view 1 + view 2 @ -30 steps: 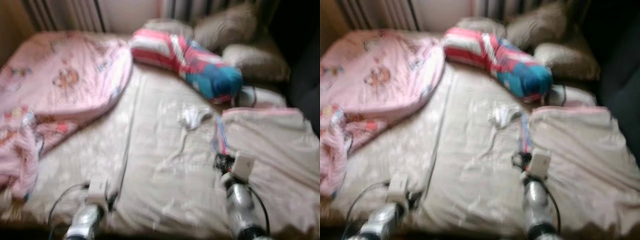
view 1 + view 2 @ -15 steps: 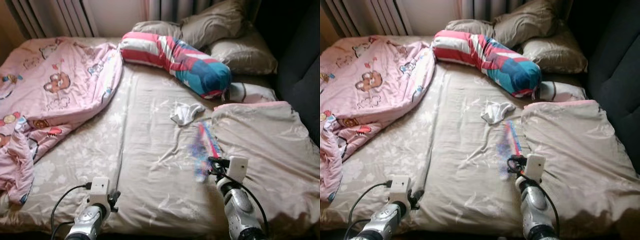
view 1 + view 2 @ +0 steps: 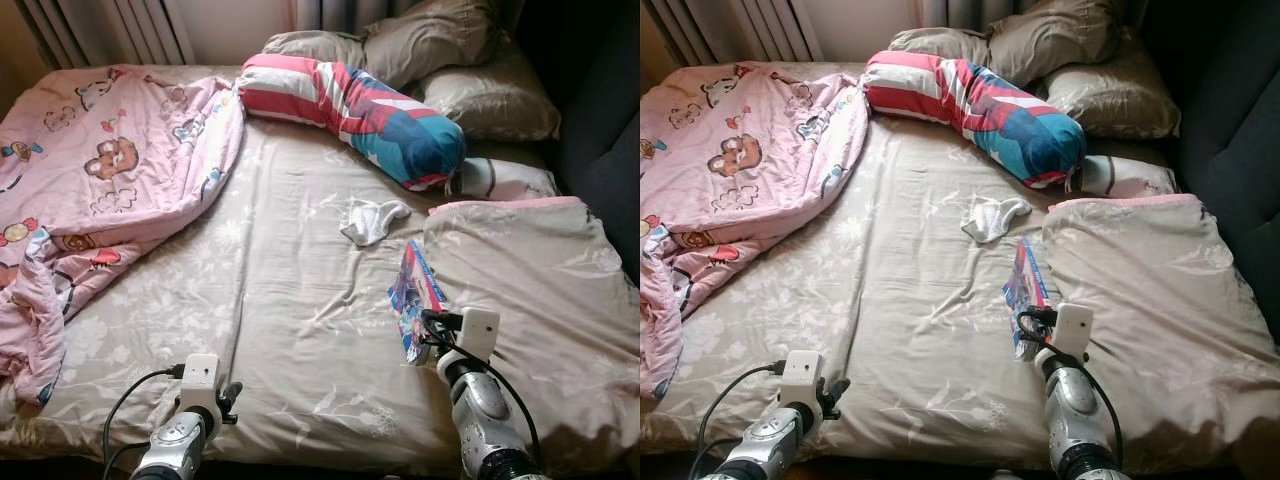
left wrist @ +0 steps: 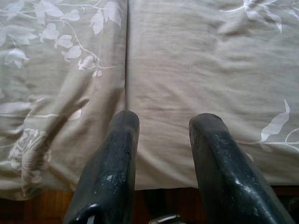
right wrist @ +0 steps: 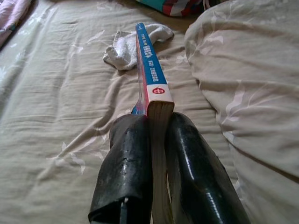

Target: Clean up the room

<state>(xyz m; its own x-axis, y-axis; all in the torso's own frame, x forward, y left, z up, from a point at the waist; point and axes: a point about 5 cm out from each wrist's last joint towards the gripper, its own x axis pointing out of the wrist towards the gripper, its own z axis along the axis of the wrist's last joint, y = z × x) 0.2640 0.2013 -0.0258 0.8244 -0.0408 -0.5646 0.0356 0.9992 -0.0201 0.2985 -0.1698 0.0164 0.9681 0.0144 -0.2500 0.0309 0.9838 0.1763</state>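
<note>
Book clamped by right gripper above bed.

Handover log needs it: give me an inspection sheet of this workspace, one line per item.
Surface: bed sheet, beige with white flowers, wrinkled.
Job's things: book clamped on edge in the right tool; white sock lying loose beyond it.
Clutter: pink blanket bunched on the left; striped bolster; beige duvet on the right.
Grippers: left tool open, holding nothing, above the sheet's near edge.
Cables: black cable at the left wrist.
Surroundings: pillows, curtains.
</note>
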